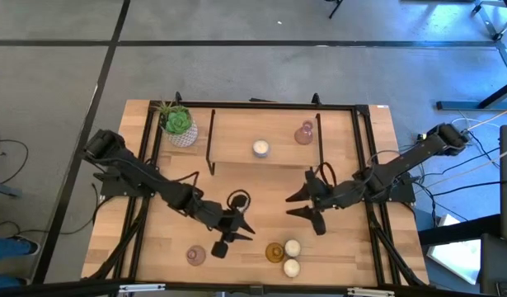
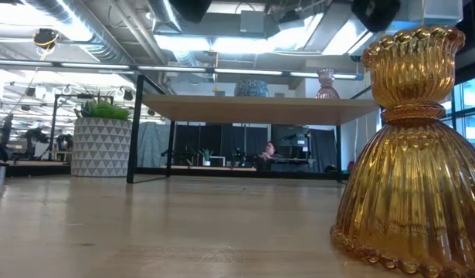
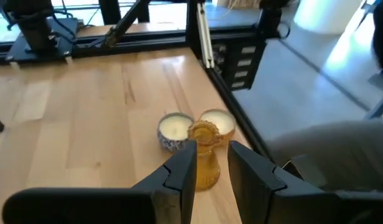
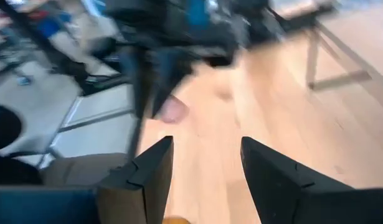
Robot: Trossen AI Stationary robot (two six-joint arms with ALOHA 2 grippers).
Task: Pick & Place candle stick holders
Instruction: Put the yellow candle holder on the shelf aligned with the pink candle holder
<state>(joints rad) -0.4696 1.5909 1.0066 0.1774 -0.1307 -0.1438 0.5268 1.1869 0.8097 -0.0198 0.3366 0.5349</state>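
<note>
Candle stick holders are spread over the wooden table (image 1: 344, 247) and a raised shelf (image 1: 261, 132): an amber glass holder (image 1: 274, 252) stands just ahead of the left gripper (image 1: 241, 231), with two cream-white votives (image 1: 292, 247) touching or nearly touching its far side, one (image 3: 175, 129) beside the other (image 3: 220, 122) in the left wrist view. That gripper's fingers (image 3: 180, 174) are parted with nothing between them, and the amber holder (image 3: 204, 154) sits framed in the gap just beyond their tips, not yet touched. A pink glass holder (image 1: 195, 255) rests off to the gripper's near side, close to the table's front edge. The right gripper (image 1: 307, 201) hovers over the middle of the table, facing the left one, its jaws also spread wide and empty; the amber holder and votives lie near it, toward the front edge. In the right wrist view a blurred pink holder (image 4: 174, 111) shows beyond its fingers (image 4: 275, 174). On the shelf behind both grippers stand a third cream votive (image 1: 260, 148) and a second pink holder (image 1: 304, 134). Thin black upright bars (image 1: 212, 142) carry the shelf, and a green plant in a white patterned pot (image 1: 178, 125) sits at the far corner beyond the left arm. From table height the amber holder (image 2: 413, 147) fills the foreground.
</note>
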